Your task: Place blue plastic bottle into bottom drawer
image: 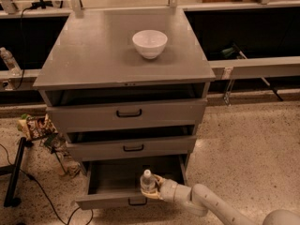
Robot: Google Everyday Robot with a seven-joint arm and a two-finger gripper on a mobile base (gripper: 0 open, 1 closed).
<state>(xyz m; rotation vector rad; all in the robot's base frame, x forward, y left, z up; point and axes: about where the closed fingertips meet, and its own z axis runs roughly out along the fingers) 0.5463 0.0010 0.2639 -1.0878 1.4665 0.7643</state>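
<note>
Pincer apparently grips blue plastic bottle upright inside open bottom drawer.

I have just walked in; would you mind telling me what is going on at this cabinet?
The robot's arm reaches in from the lower right. Its gripper holds the blue plastic bottle upright, with the fingers closed round its lower part. The bottle stands inside the bottom drawer, which is pulled open, close to the drawer's front. A white bowl sits on the cabinet top.
</note>
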